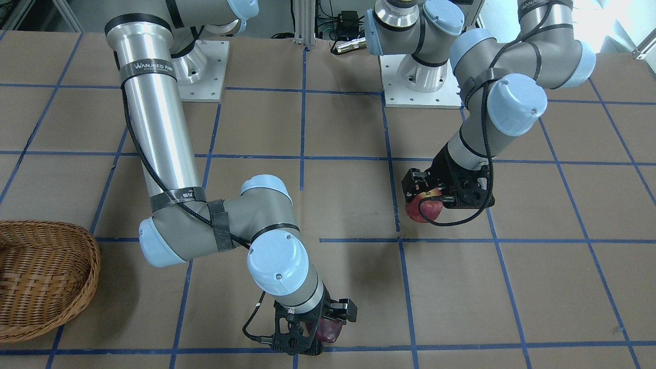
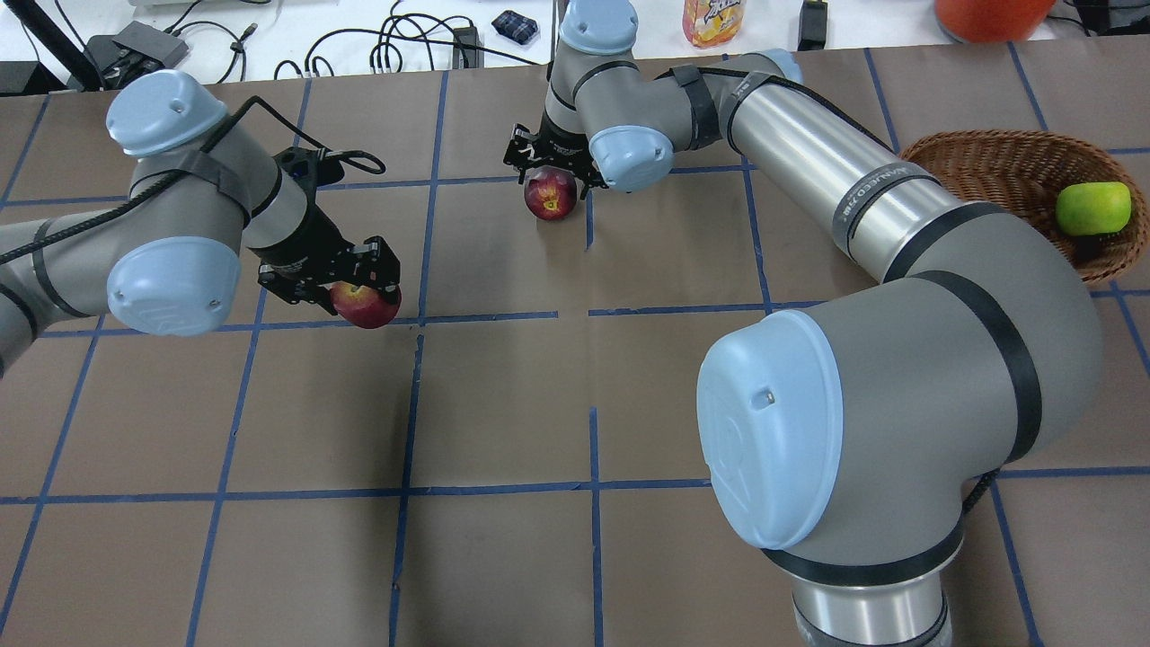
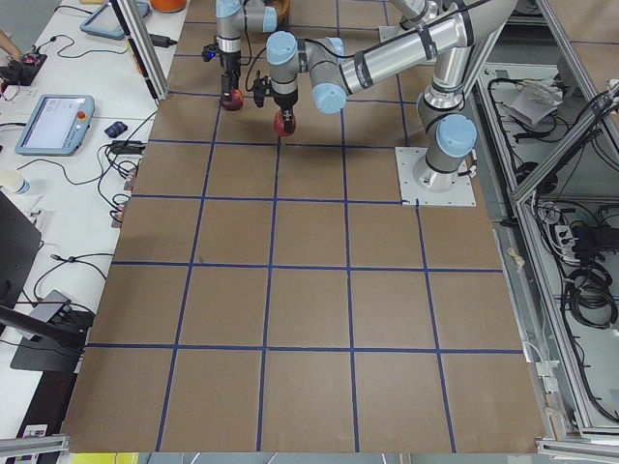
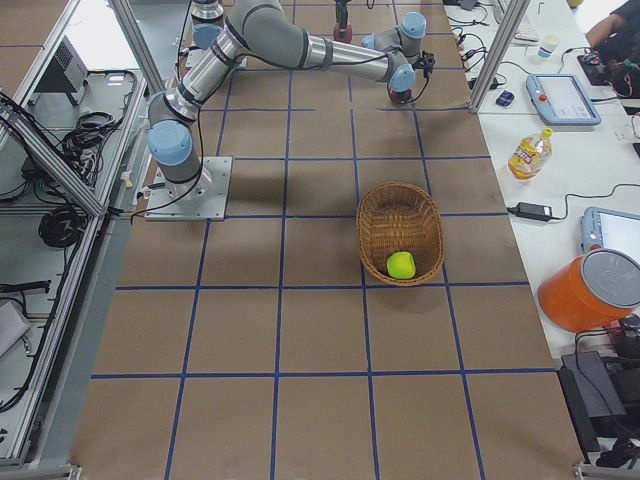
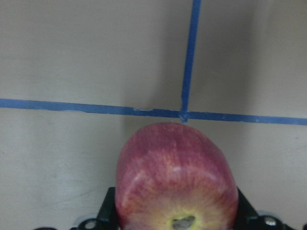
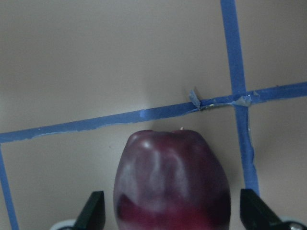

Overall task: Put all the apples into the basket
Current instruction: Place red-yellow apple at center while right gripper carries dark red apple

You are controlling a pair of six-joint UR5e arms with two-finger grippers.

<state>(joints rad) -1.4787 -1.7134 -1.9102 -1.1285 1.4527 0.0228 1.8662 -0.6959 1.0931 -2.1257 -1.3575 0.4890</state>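
My left gripper (image 2: 359, 289) is shut on the red, yellow-streaked apple (image 2: 366, 305); in the left wrist view its fingers press both sides of this apple (image 5: 175, 182), well above the paper by a tape crossing. My right gripper (image 2: 550, 178) is open and straddles the dark maroon apple (image 2: 551, 195). In the right wrist view small gaps show between the fingers (image 6: 94, 211) and that apple (image 6: 171, 187), which seems to rest on the table. The yellow-green apple (image 2: 1092, 208) lies in the wicker basket (image 2: 988, 146) at the far right.
The table is brown paper with a blue tape grid. My right arm's big elbow (image 2: 862, 422) hangs over the near right of the table. A drink bottle (image 2: 714, 18), an orange container (image 2: 988, 13) and cables lie beyond the far edge.
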